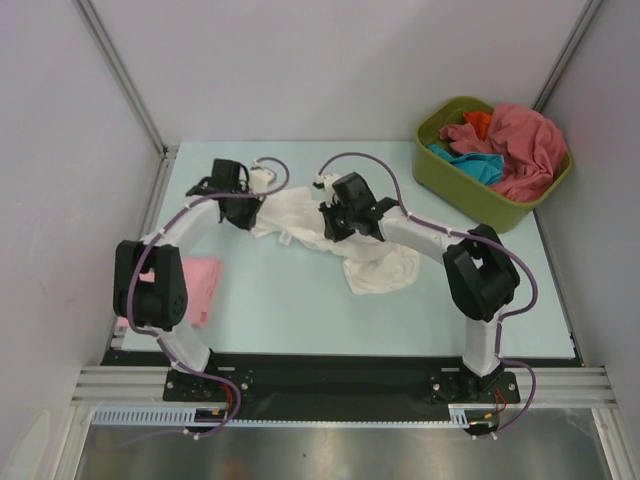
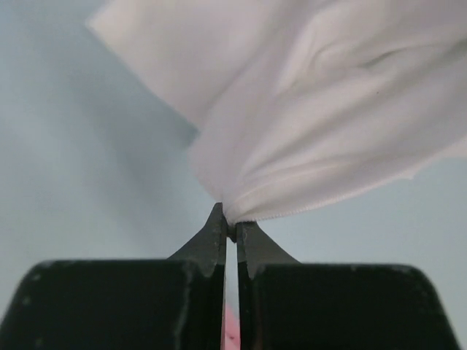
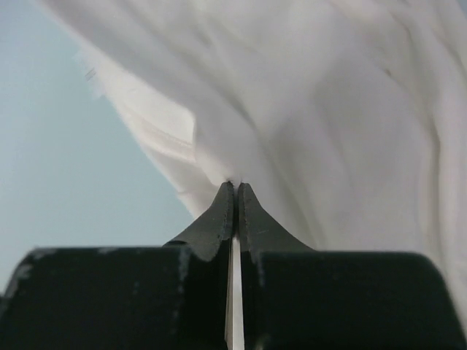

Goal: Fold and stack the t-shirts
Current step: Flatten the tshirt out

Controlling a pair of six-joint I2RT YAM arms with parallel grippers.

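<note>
Two arms lean in over the pale blue table in the top view, and the white t-shirt is strung between them across the middle of it. The left gripper meets the shirt's left end, and the right gripper sits on the cloth nearer its middle. From up here I cannot tell how either claw stands. Past the right gripper the shirt falls into a crumpled heap toward the near right. A pink t-shirt lies on the table's left side, partly hidden by the left arm's elbow and apart from the white one. At the far right corner stands an olive-green tub with a rose-red tee, a teal tee and an orange tee bundled inside.

In the left wrist view, the left gripper is clenched, its black tips pinching a stitched edge of the white t-shirt. The cloth fans up and to the right from the pinch, with the table behind it. A sliver of pink shows low in the slit between the fingers.

In the right wrist view, the right gripper is likewise clamped tight, grasping a gathered fold of the white t-shirt. The cloth fills most of the view above the tips, and the table shows at the left.
</note>
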